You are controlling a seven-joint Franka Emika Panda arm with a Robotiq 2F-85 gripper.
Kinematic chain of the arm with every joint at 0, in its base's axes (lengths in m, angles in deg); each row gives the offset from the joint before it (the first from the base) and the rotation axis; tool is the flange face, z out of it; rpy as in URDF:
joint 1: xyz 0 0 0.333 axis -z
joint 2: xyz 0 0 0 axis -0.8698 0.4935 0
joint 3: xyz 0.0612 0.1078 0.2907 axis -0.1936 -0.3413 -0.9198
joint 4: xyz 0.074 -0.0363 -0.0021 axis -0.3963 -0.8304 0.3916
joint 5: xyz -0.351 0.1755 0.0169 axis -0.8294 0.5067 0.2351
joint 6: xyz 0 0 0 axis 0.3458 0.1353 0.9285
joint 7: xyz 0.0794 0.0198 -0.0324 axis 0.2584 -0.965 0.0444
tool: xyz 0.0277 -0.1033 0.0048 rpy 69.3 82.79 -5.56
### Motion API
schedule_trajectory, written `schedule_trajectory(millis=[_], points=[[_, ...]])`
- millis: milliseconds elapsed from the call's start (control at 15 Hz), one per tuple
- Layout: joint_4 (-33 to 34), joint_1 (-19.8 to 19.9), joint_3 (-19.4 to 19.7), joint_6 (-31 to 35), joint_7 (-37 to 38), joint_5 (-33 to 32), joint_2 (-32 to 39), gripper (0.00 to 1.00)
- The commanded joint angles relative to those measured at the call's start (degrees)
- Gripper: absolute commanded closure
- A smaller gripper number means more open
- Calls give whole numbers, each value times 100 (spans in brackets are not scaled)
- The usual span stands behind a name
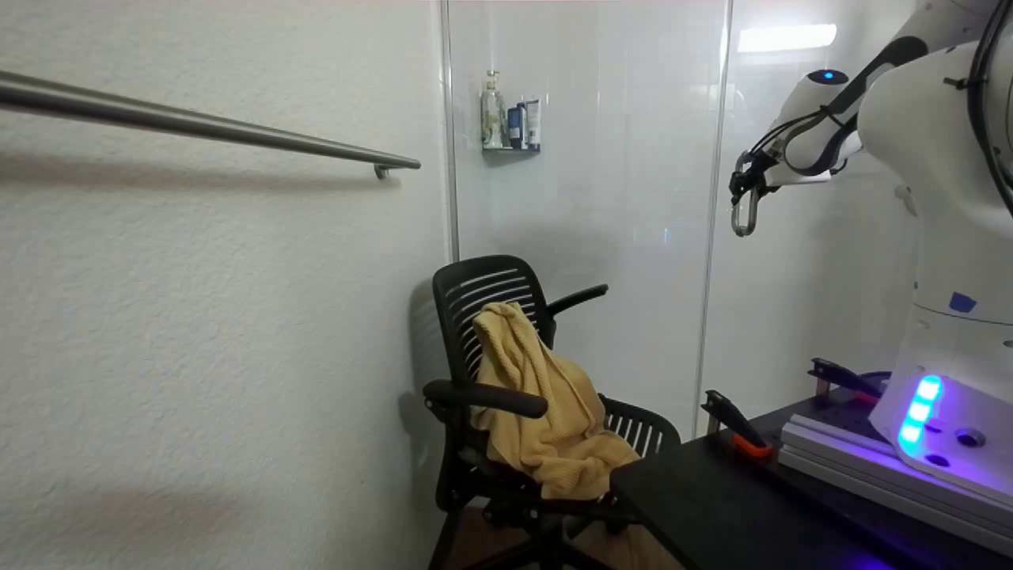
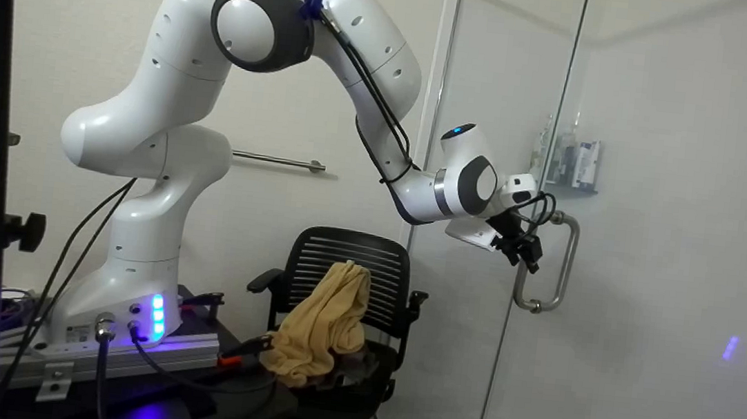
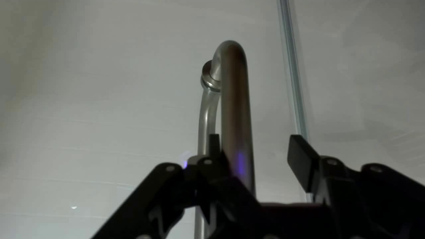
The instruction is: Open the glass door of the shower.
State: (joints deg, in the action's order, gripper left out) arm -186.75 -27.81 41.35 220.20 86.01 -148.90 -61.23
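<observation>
The glass door [image 2: 647, 377] of the shower [image 1: 601, 214] is a tall clear panel with a silver bar handle [image 2: 570, 258] near its edge. In both exterior views the door appears in line with the neighbouring glass panel [image 2: 451, 329]. My gripper [image 2: 527, 257] is at the handle; it also shows in an exterior view [image 1: 746, 188]. In the wrist view the gripper [image 3: 255, 151] is open, with the near handle bar [image 3: 235, 109] between its fingers, close to the left finger and well apart from the right one. Whether the left finger touches the bar is unclear.
A black office chair [image 1: 495, 273] with a yellow towel [image 1: 554, 404] stands before the glass panel. A black table [image 1: 712, 499] carries the robot base. A horizontal rail [image 1: 261, 131] is on the white wall. Bottles stand on a corner shelf [image 1: 510, 149] behind the glass.
</observation>
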Motion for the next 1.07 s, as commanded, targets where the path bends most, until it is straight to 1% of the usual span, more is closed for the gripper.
schedule_trajectory(millis=[0, 67, 133, 200, 267, 333, 400, 667, 733, 1000], points=[[62, 20, -77, -184, -143, 53, -16, 76], [24, 51, -89, -249, -71, 88, 55, 84], [-81, 124, -151, -404, -12, 179, 170, 90], [-182, 255, -289, -443, -141, 250, 163, 98], [-341, 413, -449, -493, -206, 381, 221, 98], [-454, 543, -585, -579, -239, 495, 285, 94], [-503, 595, -621, -682, -157, 552, 384, 94], [-885, 1232, -1265, -1132, -491, 964, 454, 94], [-1031, 1408, -1397, -1126, -680, 1160, 519, 94], [-1649, 2264, -1967, -951, -1111, 1466, 793, 94]])
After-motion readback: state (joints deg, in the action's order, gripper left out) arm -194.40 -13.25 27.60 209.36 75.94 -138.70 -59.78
